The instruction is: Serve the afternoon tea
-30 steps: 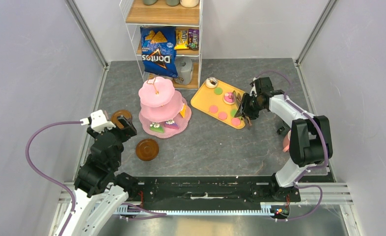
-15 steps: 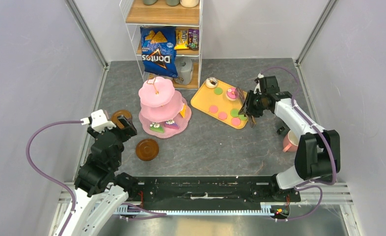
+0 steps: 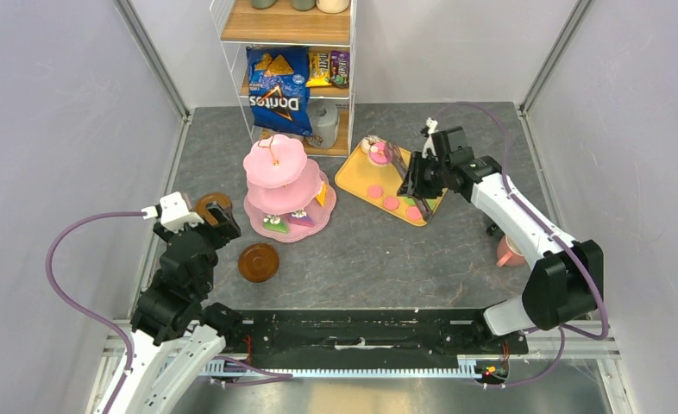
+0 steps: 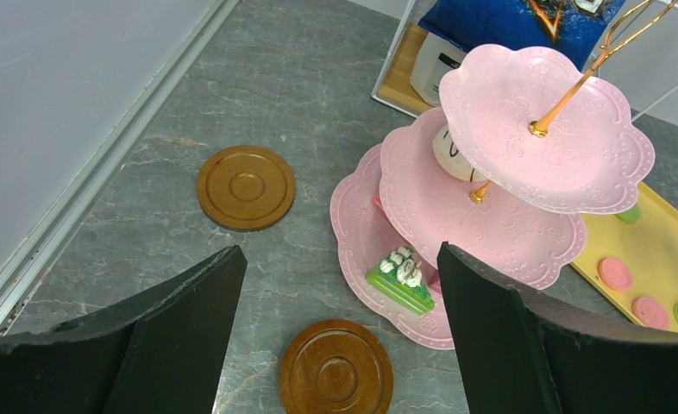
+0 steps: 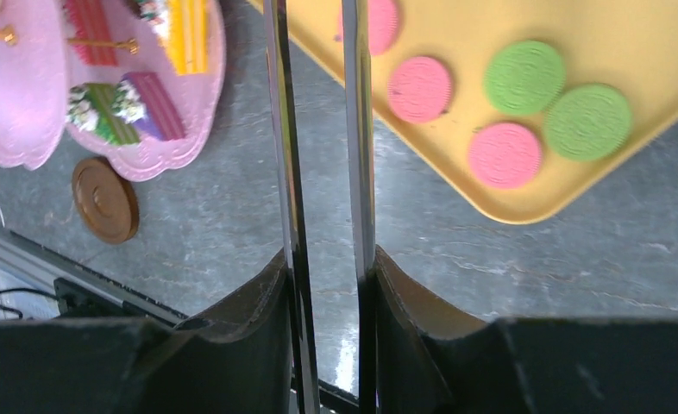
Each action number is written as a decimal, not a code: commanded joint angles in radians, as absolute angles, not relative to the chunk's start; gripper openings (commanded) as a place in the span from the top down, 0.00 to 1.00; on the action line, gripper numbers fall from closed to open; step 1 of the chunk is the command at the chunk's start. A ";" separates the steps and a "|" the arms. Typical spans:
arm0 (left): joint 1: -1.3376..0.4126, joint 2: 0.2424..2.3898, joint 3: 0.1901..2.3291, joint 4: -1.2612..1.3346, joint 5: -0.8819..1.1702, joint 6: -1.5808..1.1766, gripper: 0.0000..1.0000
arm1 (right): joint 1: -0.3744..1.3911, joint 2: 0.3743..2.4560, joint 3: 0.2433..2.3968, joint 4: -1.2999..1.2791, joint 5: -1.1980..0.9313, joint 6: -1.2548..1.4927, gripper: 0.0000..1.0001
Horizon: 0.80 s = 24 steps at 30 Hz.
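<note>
The afternoon tea lies in two groups, one before each pincer. The left pincer [image 4: 340, 254] hangs wide open and empty above the table [image 4: 318, 103]. One brown saucer [image 4: 246, 186] lies ahead of it to its left, and a second saucer [image 4: 336, 373] lies close below, between its fingers in the wrist view. Ahead and to its right stands the pink three-tier stand [image 4: 543, 129], with a green cake slice [image 4: 402, 278] on the bottom tier and the top tier bare.

Farther right, the right pincer [image 5: 327, 259] is closed on the metal tongs [image 5: 284, 172], whose two blades run forward from its fingers over the near edge of the yellow tray [image 5: 663, 52]. Pink macarons [image 5: 419, 88] and green macarons [image 5: 524, 76] lie on the tray just right of the blades. The tongs' tips are outside the wrist view, and from above I cannot tell whether they hold anything. The pink mug [image 3: 508, 250] stands well behind this pincer, beside its arm.

The sweets look light, hard and smooth, so they are likely to slip. A macaron is best pinched edge to edge across its middle. The saucers look stiff and flat, and are best taken by the rim.
</note>
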<state>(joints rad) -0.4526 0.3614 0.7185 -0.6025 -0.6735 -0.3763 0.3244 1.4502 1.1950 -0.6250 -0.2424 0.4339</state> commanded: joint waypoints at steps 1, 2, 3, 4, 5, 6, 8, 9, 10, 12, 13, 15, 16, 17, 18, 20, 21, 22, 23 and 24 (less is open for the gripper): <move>-0.445 0.367 0.715 -0.572 -0.670 -0.394 0.10 | 0.418 1.439 1.303 -0.616 -0.217 0.452 0.61; -0.445 0.366 0.716 -0.572 -0.670 -0.394 0.10 | 0.440 1.450 1.319 -0.617 -0.215 0.454 0.61; -0.445 0.365 0.715 -0.572 -0.670 -0.394 0.10 | 0.464 1.459 1.334 -0.619 -0.211 0.455 0.61; -0.445 0.365 0.716 -0.572 -0.671 -0.394 0.10 | 0.482 1.469 1.350 -0.620 -0.208 0.457 0.61; -0.446 0.365 0.715 -0.572 -0.672 -0.394 0.10 | 0.502 1.479 1.363 -0.620 -0.206 0.458 0.61; -0.445 0.364 0.716 -0.572 -0.672 -0.394 0.10 | 0.517 1.489 1.376 -0.620 -0.203 0.459 0.61; -0.446 0.363 0.715 -0.572 -0.672 -0.394 0.10 | 0.554 1.510 1.405 -0.620 -0.200 0.459 0.61; -0.446 0.362 0.716 -0.572 -0.672 -0.394 0.10 | 0.570 1.521 1.417 -0.619 -0.198 0.459 0.61; -0.445 0.362 0.715 -0.572 -0.671 -0.394 0.10 | 0.588 1.536 1.430 -0.622 -0.193 0.460 0.61; -0.445 0.361 0.715 -0.572 -0.672 -0.394 0.10 | 0.624 1.564 1.460 -0.627 -0.184 0.455 0.61; -0.445 0.361 0.715 -0.572 -0.672 -0.395 0.10 | 0.643 1.579 1.473 -0.631 -0.178 0.453 0.61; -0.445 0.360 0.715 -0.571 -0.671 -0.394 0.10 | 0.676 1.609 1.505 -0.640 -0.165 0.446 0.61; -0.445 0.361 0.716 -0.572 -0.672 -0.395 0.10 | 0.688 1.621 1.517 -0.645 -0.161 0.445 0.61; -0.445 0.361 0.715 -0.573 -0.672 -0.395 0.10 | 0.704 1.636 1.532 -0.648 -0.157 0.442 0.61; -0.445 0.361 0.715 -0.574 -0.673 -0.396 0.10 | 0.719 1.649 1.544 -0.652 -0.151 0.440 0.61; -0.446 0.360 0.715 -0.573 -0.673 -0.396 0.10 | 0.744 1.671 1.565 -0.665 -0.134 0.435 0.61; -0.445 0.359 0.715 -0.574 -0.673 -0.396 0.10 | 0.753 1.679 1.571 -0.673 -0.122 0.430 0.61; -0.445 0.360 0.716 -0.574 -0.673 -0.396 0.10 | 0.763 1.688 1.578 -0.680 -0.112 0.427 0.61; -0.445 0.359 0.715 -0.573 -0.673 -0.396 0.10 | 0.770 1.695 1.581 -0.688 -0.105 0.423 0.61; -0.445 0.359 0.716 -0.574 -0.673 -0.396 0.10 | 0.776 1.700 1.586 -0.696 -0.097 0.422 0.60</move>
